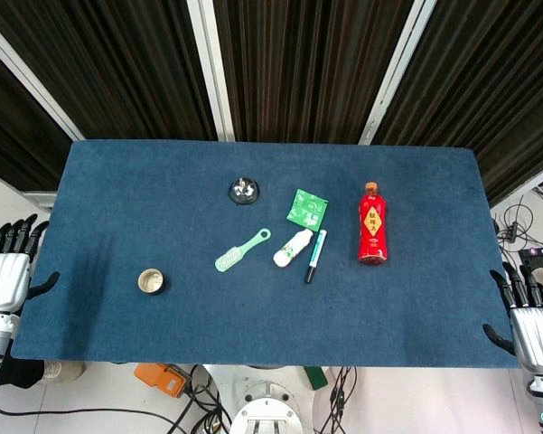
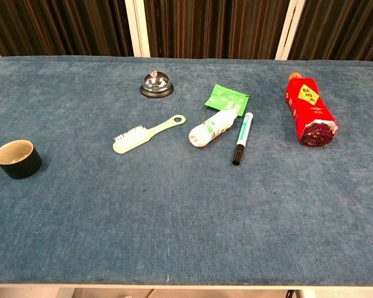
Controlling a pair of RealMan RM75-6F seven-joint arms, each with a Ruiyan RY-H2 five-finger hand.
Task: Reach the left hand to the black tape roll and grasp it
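Waiting at the start of the reach, I have not yet brought anything over the blue desk [image 1: 117, 181], which fills most of the head view.

My left hand [image 1: 7, 267] sits at the far left edge of that view, off the desk's lower left corner, fingers spread and holding nothing. My right hand [image 1: 527, 312] mirrors it at the lower right edge, off the desk, also empty with fingers apart. Neither hand shows in the chest view.

Across the middle of the frame lie the things I should leave alone: a red bottle [image 1: 371, 223] on its side at right of centre, a green brush [image 1: 242, 250], a small white bottle [image 1: 294, 248], a dark marker [image 1: 316, 255], a green packet [image 1: 306, 207] and a call bell [image 1: 244, 190] further up.

The black tape roll [image 1: 152, 282] lies flat, hole upward, in the lower left part of the desk, well apart from everything else and nearest my left hand.

Next, I judge, I must carry the left hand rightward over the desk edge, keep the fingers wide, come down over the roll and close across its outer wall.
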